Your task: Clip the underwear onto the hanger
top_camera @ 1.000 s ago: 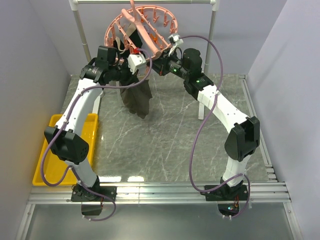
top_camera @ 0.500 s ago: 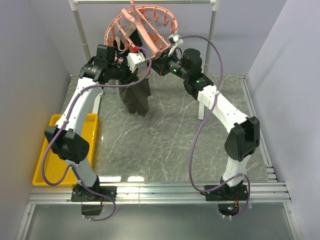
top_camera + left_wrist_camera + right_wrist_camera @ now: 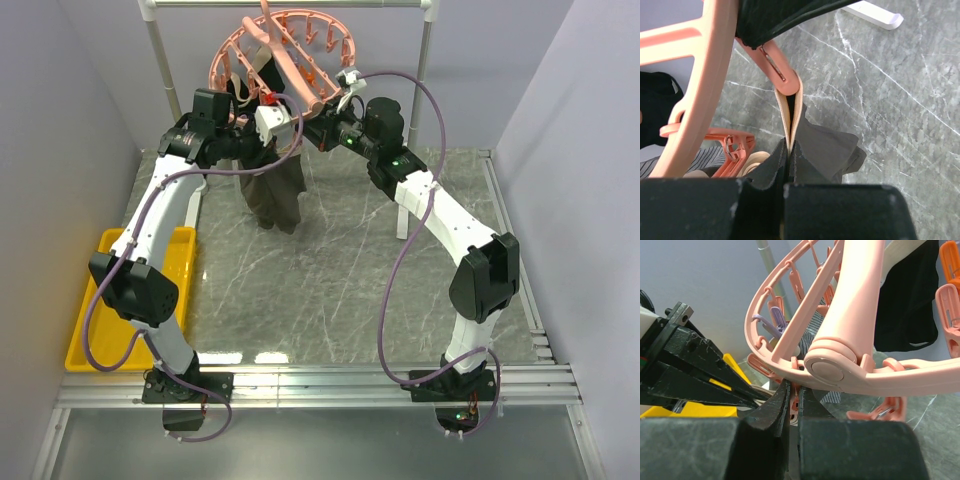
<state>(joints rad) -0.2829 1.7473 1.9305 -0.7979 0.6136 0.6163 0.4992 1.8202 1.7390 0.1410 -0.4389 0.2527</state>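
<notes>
A wide grey marbled tabletop (image 3: 330, 260) fills the view, with one white metal rail (image 3: 300, 4) along the top edge and two arms arching up from the bottom to meet at upper centre. There hangs one round salmon-pink plastic hanger (image 3: 290, 65), ringed with more pegs than I can count. One yellow tray (image 3: 105, 240) sits at lower left. One pair of dark grey-brown underwear (image 3: 280, 195) dangles just below the hanger, its long axis straight down. One black garment (image 3: 905, 305) is already pegged on the ring.

Now the left pincer (image 3: 790, 145): clamped on the beige waistband (image 3: 791, 117), folded double. And here's the line that matters. That band runs straight up from the fingertips to the mouth of one salmon clip peg (image 3: 788, 85), directly above in the left wrist view and touching it.

The right pincer (image 3: 794, 390) is closed too, tucked under the ring with a sliver of pink between its fingers; whether it squeezes that peg, I can't tell. Both arms are right at the clip, and the left one carries the cloth.
</notes>
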